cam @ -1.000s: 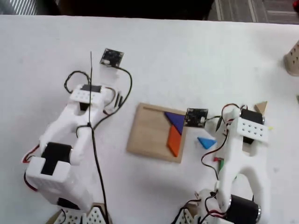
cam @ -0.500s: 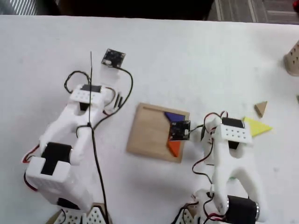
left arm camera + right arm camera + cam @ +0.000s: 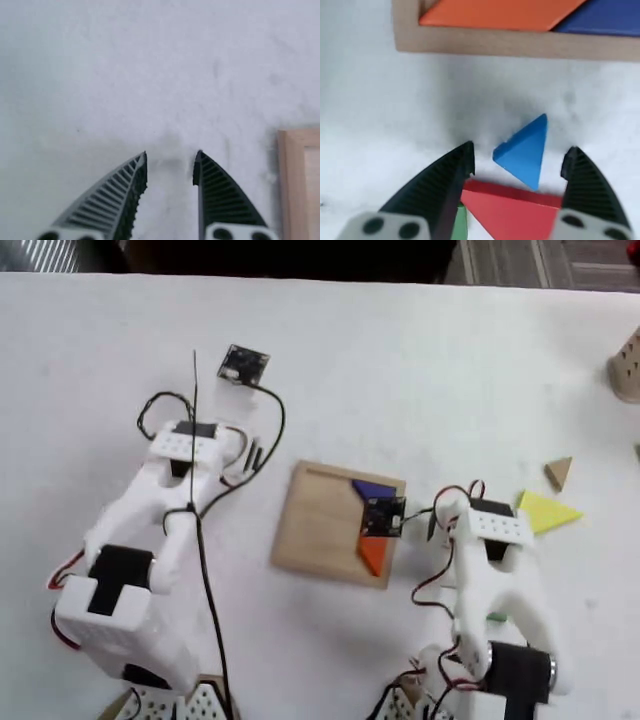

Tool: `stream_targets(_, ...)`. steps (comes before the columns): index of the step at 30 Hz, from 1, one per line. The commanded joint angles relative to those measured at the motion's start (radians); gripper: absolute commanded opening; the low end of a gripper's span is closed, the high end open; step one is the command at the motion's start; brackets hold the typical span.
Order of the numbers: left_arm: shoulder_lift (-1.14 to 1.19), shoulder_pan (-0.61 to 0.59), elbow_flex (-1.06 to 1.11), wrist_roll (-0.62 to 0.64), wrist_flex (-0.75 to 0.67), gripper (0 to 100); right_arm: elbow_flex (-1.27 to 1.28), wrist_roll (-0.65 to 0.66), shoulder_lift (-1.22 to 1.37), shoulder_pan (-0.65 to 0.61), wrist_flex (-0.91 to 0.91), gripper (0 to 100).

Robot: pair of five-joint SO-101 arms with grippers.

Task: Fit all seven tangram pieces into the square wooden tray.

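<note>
The square wooden tray lies mid-table, holding a dark blue piece and an orange piece along its right side. In the right wrist view, my right gripper stands open just outside the tray rim, and a light blue triangle lies between its fingertips. A red piece and a green piece lie close under the gripper. A yellow triangle and a small tan triangle rest to the right of that arm. My left gripper is open over bare table beside the tray corner.
The left arm sits left of the tray, with loose cables and a small camera board behind it. A wooden object stands at the right edge. White table stretches across the back.
The right arm swung left toward the tray's right edge, covering the light blue triangle in the high view and uncovering the yellow triangle. The left arm stayed still.
</note>
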Motion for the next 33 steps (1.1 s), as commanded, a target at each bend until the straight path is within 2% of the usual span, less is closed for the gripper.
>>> stream_targets(1,-0.004,-0.001,-0.058,-0.008,-0.005,17,-0.103,-0.031,0.074,-0.002,0.039,26.9)
stream_targets(8,-0.004,-0.001,-0.058,-0.008,-0.005,17,-0.204,-0.041,0.176,0.001,0.09,26.5)
stream_targets(10,-0.004,-0.001,-0.058,-0.008,-0.005,17,-0.207,-0.041,0.179,0.001,0.084,22.8)
stream_targets(16,-0.004,-0.001,-0.058,-0.009,-0.005,17,-0.21,-0.041,0.182,-0.002,0.081,3.3)
stream_targets(21,-0.004,-0.001,-0.058,-0.009,-0.005,17,-0.21,-0.046,0.177,0.001,0.053,2.8)
stream_targets(25,-0.004,-0.001,-0.058,-0.009,-0.005,17,-0.244,-0.14,0.176,-0.004,0.059,2.6)
stream_targets(33,-0.004,-0.001,-0.058,-0.009,-0.005,17,-0.37,-0.445,0.176,0.007,0.061,2.3)
